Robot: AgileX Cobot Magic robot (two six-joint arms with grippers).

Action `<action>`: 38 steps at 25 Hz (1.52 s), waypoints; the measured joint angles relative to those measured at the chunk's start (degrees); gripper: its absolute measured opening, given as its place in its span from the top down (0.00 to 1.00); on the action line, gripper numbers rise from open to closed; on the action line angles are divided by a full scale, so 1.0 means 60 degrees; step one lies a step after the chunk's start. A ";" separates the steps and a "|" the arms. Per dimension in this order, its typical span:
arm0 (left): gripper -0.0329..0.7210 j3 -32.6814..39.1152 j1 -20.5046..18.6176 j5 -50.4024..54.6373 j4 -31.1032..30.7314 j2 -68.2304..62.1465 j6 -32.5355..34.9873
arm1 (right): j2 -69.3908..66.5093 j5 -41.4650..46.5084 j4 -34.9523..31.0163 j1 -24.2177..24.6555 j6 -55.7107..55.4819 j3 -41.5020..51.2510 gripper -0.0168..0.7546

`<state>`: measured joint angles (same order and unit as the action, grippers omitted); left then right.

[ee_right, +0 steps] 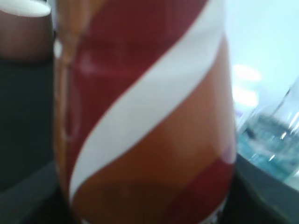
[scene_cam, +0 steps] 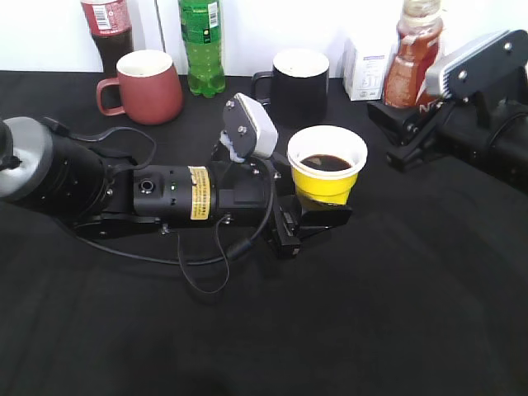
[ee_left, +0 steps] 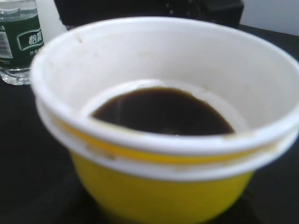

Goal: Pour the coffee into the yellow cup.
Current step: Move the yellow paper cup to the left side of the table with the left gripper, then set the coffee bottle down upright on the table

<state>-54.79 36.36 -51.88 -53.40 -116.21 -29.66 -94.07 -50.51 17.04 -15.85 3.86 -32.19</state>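
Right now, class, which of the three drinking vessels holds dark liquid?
The small yellow paper cup with the white rim, in front; the dark-red mug and the black mug behind have handles.

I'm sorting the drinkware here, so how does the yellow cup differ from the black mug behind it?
The yellow cup is tapered with no handle, while the black mug is straight-sided with a handle on its left. The yellow cup has dark coffee in it; what the black mug holds cannot be seen. The left gripper is at the yellow cup's base, whereas the black mug stands alone. Both are upright and white inside.
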 joint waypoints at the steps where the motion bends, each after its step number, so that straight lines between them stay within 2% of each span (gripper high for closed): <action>1: 0.35 0.0000 0.0000 0.0000 0.0010 0.0000 0.0000 | 0.0000 0.0000 0.0000 0.0000 -0.0541 0.0000 0.28; 2: 0.35 0.0000 0.0000 0.0024 0.0103 0.0000 0.0000 | 0.0000 0.0000 -0.0008 0.0000 -0.1073 0.0000 0.28; 4: 0.35 0.0000 0.0000 0.0579 0.1049 0.0000 0.0000 | 0.0000 0.0000 -0.0008 0.0000 -0.1357 0.0000 0.28; 7: 0.31 0.0000 -0.0374 0.1189 0.1978 0.0000 0.0061 | 0.0000 0.0000 -0.0008 0.0000 -0.1406 0.0000 0.28; 9: 0.30 0.0000 -0.0866 0.1273 0.2295 0.0000 0.0142 | 0.0000 0.0000 -0.0008 0.0000 -0.1417 0.0000 0.28; 15: 0.30 0.0000 -0.3040 0.1303 0.2573 0.0000 0.0447 | 0.0000 0.0000 -0.0008 0.0000 -0.1427 0.0000 0.28; 19: 0.30 0.0000 -0.3786 0.1332 0.2577 -0.0034 0.0986 | 0.0000 0.0009 -0.0008 0.0000 -0.1427 0.0000 0.28; 22: 0.30 0.0000 -0.3822 0.1143 0.2708 -0.0490 0.1392 | 0.0000 0.0008 -0.0008 0.0000 -0.1427 0.0000 0.29; 24: 0.30 0.0000 -0.3822 0.0861 0.3162 -0.0810 0.1834 | 0.0000 0.0008 -0.0008 0.0000 -0.1427 0.0000 0.29; 30: 0.30 -0.0004 -0.3823 0.0269 0.3434 -0.1163 0.1989 | 0.0000 0.0008 -0.0016 0.0000 -0.1427 0.0000 0.29; 34: 0.17 0.0451 -0.3823 -0.0247 0.3774 -0.1163 0.2030 | 0.0000 0.0008 -0.0016 0.0000 -0.1427 0.0000 0.29; 38: 0.16 0.1447 -0.3823 -0.0325 0.4298 -0.0580 0.2083 | 0.0000 0.0008 -0.0285 0.0000 -0.1427 0.0000 0.29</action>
<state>-46.11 13.42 -53.83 -27.61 -119.68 -17.17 -94.07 -50.47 15.33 -15.85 -4.70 -32.19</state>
